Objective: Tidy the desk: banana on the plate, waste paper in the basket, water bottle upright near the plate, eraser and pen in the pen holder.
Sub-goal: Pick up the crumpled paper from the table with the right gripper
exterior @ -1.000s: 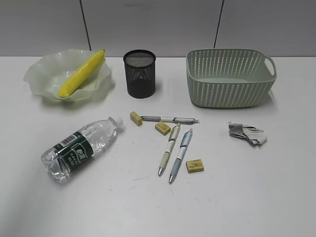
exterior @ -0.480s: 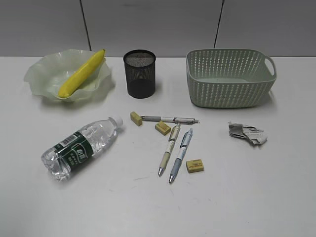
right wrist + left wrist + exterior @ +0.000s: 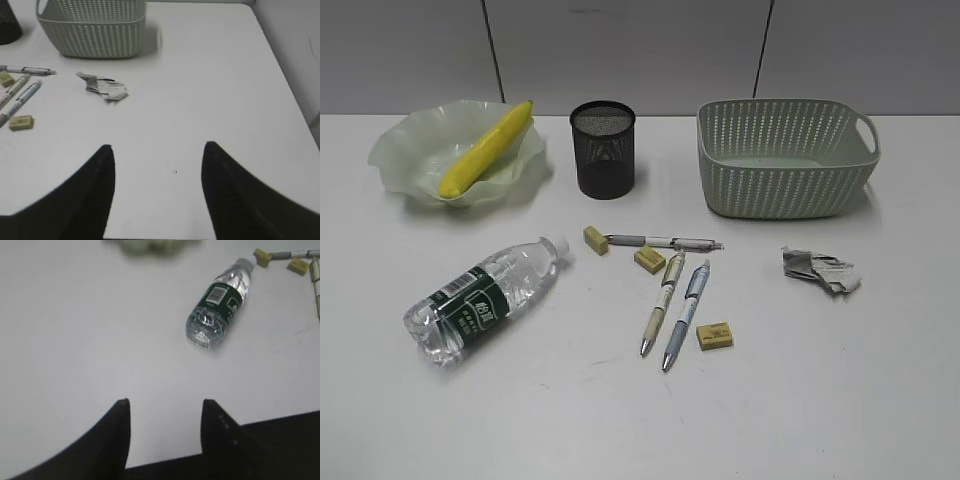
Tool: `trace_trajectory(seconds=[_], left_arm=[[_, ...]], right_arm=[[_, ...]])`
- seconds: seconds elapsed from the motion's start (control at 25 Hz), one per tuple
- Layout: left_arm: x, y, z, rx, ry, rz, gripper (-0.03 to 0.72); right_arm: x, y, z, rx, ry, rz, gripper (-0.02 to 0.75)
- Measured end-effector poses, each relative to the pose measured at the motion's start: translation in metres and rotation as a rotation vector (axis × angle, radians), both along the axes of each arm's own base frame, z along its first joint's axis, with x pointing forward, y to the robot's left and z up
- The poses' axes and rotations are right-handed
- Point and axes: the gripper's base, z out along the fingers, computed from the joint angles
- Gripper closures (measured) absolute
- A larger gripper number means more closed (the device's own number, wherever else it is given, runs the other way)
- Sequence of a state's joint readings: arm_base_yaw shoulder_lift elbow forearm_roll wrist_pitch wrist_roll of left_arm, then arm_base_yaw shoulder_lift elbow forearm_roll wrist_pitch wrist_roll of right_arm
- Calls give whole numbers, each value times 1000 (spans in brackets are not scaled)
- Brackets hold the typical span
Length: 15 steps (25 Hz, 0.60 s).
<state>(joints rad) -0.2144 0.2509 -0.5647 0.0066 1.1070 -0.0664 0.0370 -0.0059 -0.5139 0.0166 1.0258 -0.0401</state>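
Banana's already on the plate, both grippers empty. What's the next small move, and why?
Probably ease the left gripper forward toward the water bottle: it lies on its side ahead of the open, empty jaws, while the banana already rests in the plate.

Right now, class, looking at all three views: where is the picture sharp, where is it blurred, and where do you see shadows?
Exterior view: even light, sharp, soft shadow right of the basket. Left wrist view: the plate at the top edge is a blur, the bottle slightly soft. Right wrist view: paper fairly clear, dark gripper fingers unfocused.
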Motion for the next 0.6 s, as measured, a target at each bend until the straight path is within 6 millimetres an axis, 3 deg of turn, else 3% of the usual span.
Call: trace_trajectory(seconds=[0.2, 0.44, 0.6], left_arm=[[-13, 2, 1, -9, -86, -16, 351], [-38, 8, 1, -41, -239, -15, 360], [-41, 8, 1, -45, -258, -15, 360]], right_arm=[[26, 10, 13, -35, 28, 125, 328], [85, 16, 14, -77, 154, 200, 333], [127, 24, 17, -123, 276, 277, 333]])
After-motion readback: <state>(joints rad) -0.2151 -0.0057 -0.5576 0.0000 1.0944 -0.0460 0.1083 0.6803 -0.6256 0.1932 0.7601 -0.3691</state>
